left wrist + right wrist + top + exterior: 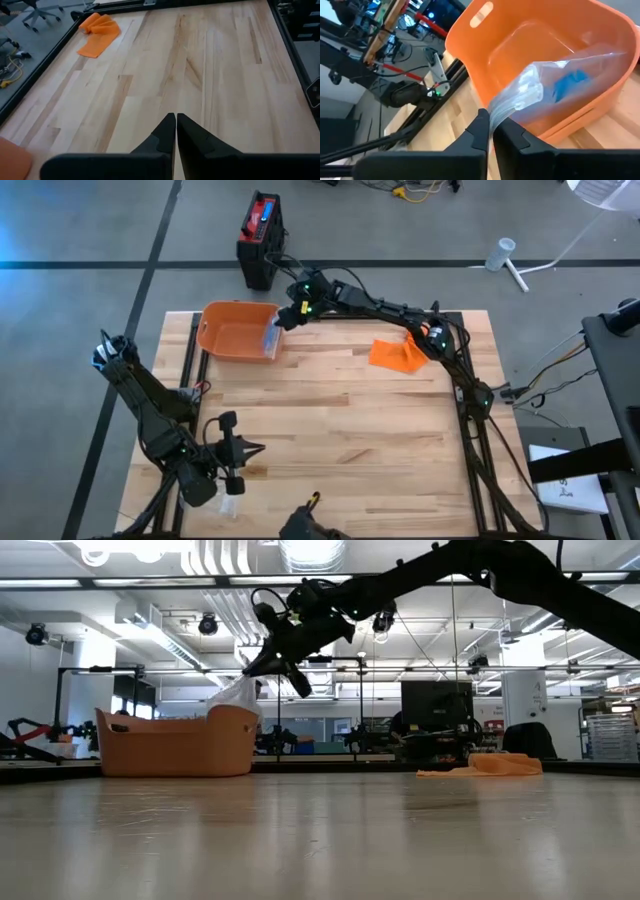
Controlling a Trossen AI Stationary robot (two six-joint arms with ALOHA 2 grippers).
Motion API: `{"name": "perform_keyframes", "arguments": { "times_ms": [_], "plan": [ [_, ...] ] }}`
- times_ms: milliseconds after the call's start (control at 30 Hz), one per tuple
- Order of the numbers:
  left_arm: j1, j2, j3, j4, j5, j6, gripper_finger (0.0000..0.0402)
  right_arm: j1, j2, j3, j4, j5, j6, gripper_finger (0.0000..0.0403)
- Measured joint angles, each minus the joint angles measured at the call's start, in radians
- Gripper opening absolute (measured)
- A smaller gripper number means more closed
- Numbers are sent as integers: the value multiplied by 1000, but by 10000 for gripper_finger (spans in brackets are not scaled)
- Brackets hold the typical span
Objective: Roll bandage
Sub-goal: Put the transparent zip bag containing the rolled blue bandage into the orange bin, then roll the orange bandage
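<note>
Our right gripper (283, 319) pinches the corner of a clear plastic bag (555, 92) at the rim of the orange bin (222, 320) at the far side of the wooden table (330, 440); the bag, which holds something blue, hangs half over the bin's edge and half inside it. In the low view we see the bag draped from the raised gripper against the bin's wall. Our left gripper (243, 450) waits near the table's near-left corner, its fingers (165, 132) pressed together on nothing, pointing out across bare wood.

The orange bandage (397, 354) lies as a loose, crumpled strip on the far right part of the table, well apart from both grippers and untouched. No part of it looks rolled. We judge the work to be at an early, preparatory stage: the bag is being dealt with at the bin, and the rolling itself has not begun. What is left, as far as we can see, is the whole of it: reaching the bandage, flattening it and winding it up
</note>
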Motion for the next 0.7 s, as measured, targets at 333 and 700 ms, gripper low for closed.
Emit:
{"name": "perform_keyframes", "arguments": {
  "times_ms": [333,700],
  "plan": [
    [0,0,0,-1,1,0,8,-24,0,0,-104,91,-9,109],
    [0,0,0,-1,-3,13,6,10,-114,11,-297,142,-312,182]
  ]
}}
